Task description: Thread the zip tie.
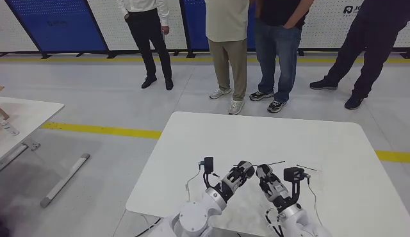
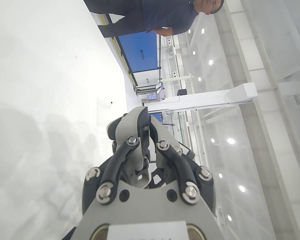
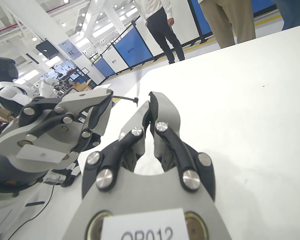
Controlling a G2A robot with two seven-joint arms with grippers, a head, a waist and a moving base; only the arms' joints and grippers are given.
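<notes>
At lower centre, the left claw (image 1: 248, 167) pinches the zip tie (image 3: 126, 98), its end jutting toward the right claw (image 1: 261, 170), likely for threading. The right claw's pressed together.

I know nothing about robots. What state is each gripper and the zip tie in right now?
left gripper: shut on the zip tie.
right gripper: shut, nothing clearly held.
zip tie: pinched at one end, other end free in the air beside the right gripper, no loop visible.

An industrial robotics hall — blue partition panels (image 1: 61, 19), yellow floor line (image 1: 96, 129), high ceiling lights (image 3: 65, 0).
</notes>
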